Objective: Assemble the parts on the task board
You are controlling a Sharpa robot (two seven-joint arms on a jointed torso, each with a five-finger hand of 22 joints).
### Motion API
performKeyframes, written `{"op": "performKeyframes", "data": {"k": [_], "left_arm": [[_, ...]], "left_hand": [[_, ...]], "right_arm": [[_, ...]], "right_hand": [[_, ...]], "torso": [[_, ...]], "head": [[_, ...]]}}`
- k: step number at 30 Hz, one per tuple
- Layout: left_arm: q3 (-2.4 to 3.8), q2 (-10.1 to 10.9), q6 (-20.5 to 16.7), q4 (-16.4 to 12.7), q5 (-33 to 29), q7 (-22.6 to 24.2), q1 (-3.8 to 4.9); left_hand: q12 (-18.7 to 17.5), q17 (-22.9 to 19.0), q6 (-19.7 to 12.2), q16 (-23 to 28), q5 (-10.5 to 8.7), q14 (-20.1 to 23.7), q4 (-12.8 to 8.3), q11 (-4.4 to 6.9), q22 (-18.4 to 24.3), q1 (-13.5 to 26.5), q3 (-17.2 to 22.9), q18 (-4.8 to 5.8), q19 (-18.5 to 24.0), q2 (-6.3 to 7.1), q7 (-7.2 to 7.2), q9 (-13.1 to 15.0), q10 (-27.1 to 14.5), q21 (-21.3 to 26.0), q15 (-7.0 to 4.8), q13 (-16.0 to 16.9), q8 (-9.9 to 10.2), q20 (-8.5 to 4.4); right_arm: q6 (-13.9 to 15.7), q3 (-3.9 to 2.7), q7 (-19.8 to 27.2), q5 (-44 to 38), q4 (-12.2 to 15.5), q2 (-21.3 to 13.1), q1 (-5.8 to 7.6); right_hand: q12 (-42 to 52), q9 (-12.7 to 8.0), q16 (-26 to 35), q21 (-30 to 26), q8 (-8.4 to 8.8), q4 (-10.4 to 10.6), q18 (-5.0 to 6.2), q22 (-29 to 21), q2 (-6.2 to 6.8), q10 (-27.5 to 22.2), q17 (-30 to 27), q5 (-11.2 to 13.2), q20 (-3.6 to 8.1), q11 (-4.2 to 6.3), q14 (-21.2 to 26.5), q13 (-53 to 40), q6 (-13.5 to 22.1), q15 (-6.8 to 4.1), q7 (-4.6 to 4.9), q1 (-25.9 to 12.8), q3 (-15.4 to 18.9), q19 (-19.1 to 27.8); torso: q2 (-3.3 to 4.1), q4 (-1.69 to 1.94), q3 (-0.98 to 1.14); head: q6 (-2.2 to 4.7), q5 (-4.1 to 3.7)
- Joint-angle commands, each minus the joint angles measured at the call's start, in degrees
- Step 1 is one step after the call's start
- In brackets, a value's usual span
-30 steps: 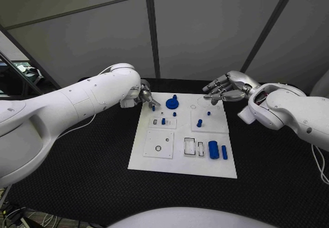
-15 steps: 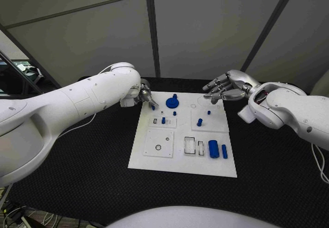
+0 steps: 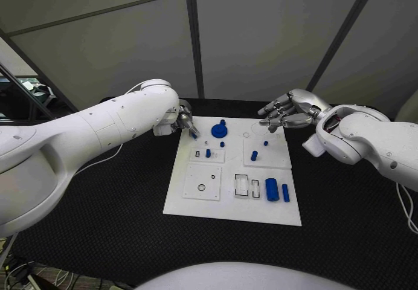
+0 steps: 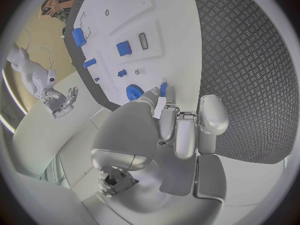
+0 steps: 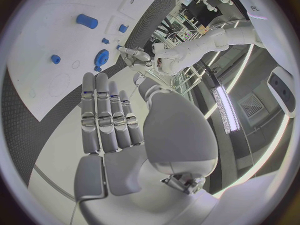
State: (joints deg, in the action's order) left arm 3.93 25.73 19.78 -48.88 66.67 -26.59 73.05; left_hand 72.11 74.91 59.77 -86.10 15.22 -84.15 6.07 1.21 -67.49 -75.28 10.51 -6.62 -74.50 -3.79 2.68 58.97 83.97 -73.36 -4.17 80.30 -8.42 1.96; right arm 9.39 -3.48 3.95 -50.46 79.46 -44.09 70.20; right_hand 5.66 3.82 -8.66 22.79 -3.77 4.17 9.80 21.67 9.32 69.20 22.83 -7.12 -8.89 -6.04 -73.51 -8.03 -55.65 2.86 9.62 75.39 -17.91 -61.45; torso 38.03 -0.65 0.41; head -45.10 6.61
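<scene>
The task board (image 3: 234, 181) lies in the middle of the black table (image 3: 104, 211), and nothing on it has shifted over the last second. The left hand (image 3: 183, 122) hangs at the board's far left corner exactly where it was, its fingertips pinching a small blue part (image 3: 193, 135) just above the white surface; the left wrist view shows that part (image 4: 163, 89) caught between the fingertips. The right hand (image 3: 285, 112) hovers over the far right corner, fingers apart and holding nothing, also unmoved apart from a very slight drift.

On the board, a round blue gear part (image 3: 218, 129) sits at the far middle, small blue pegs (image 3: 254, 156) stand in the far plates, and a thick blue cylinder (image 3: 272, 190) lies beside a slimmer blue bar (image 3: 285, 193) at the near right. Empty white slots (image 3: 241, 182) lie just left of the cylinder.
</scene>
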Motion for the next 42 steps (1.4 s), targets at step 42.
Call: {"op": "performKeyframes", "data": {"k": [42], "left_arm": [[-1.76, 15.0, -8.7, -24.4, -1.8, -2.0, -1.85]], "left_hand": [[0.6, 12.6, 1.6, -1.5, 15.13, -5.1, -8.4, 0.40, -1.7, 5.5, 12.2, 1.24, -0.9, 1.59, -0.34, 2.9, 1.4, -0.1, -0.53, 4.2, -2.9, -0.13]], "right_arm": [[-0.7, -0.03, 0.5, 0.0, -0.1, -0.6, 0.12]], "right_hand": [[-0.3, 0.0, 0.5, -0.4, 0.05, -0.2, 0.62, -0.2, -0.12, 0.5, -0.1, -0.2, -0.06, -0.11, -0.5, 0.2, -0.1, 0.00, 0.24, -0.5, 0.3, -0.7]], "torso": [[0.03, 0.00, -0.05]], "head": [[-0.09, 1.00]]}}
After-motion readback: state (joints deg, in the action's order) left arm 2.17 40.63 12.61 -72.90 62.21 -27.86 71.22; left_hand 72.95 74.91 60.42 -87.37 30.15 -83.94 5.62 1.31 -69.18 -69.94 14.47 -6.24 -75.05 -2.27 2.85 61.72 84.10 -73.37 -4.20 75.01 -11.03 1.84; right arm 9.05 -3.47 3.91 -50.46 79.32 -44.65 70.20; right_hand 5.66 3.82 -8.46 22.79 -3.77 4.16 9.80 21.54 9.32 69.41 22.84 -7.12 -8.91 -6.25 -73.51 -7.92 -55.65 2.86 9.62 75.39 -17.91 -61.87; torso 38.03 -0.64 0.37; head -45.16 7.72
